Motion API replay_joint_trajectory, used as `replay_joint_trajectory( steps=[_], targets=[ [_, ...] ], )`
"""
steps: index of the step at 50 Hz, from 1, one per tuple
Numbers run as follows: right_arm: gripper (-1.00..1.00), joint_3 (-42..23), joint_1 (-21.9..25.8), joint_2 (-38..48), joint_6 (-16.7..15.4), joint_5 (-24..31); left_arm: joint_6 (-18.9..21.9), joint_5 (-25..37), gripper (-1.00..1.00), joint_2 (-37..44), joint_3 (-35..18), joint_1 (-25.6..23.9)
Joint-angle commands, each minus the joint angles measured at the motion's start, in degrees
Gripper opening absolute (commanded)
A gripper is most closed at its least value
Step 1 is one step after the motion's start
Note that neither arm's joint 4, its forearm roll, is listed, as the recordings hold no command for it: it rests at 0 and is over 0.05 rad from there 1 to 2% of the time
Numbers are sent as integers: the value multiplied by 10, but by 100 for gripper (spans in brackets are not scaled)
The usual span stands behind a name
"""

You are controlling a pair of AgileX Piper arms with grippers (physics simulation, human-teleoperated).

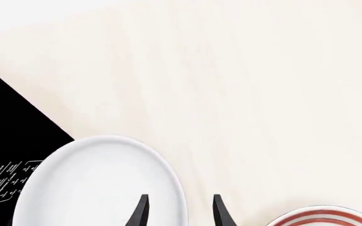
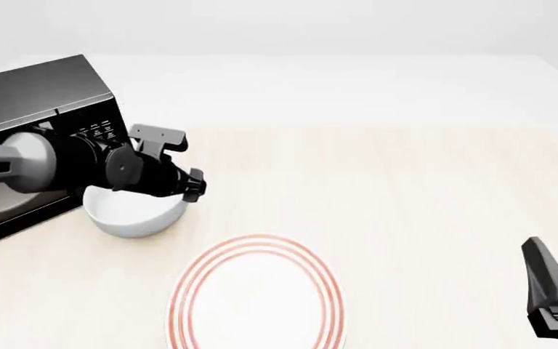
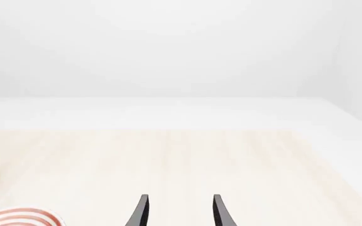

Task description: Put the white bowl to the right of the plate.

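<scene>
The white bowl (image 2: 134, 211) stands on the table just in front of the microwave, left of and behind the plate (image 2: 256, 294). My left gripper (image 1: 179, 213) hangs over the bowl's (image 1: 99, 183) right rim, open. One finger (image 1: 141, 211) is over the inside of the bowl and the other (image 1: 221, 212) is outside the wall. The red-ringed plate (image 1: 327, 216) lies just beyond that outer finger. My right gripper (image 3: 179, 213) is open with nothing in it, low at the front right, far from both; one finger (image 2: 543, 267) shows in the front view.
A black microwave (image 2: 27, 145) fills the left side, close behind the bowl, and the left arm (image 2: 27, 163) reaches across its front. Bare pale wood table (image 2: 434, 203) stretches to the right of the plate.
</scene>
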Motion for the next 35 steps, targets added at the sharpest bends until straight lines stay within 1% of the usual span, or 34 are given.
replay_joint_trajectory(
  steps=[1,7,17,21,28,35],
  targets=[
    [100,0,0,0,0,0,-7,-16,100,7,14,1],
    [100,0,0,0,0,0,-2,-15,100,9,15,6],
    [100,0,0,0,0,0,-6,-22,100,18,17,2],
    [100,0,0,0,0,0,-4,-19,100,19,8,6],
    [100,0,0,0,0,0,-7,-32,100,17,24,5],
    [100,0,0,0,0,0,-11,-40,100,20,23,2]
  ],
)
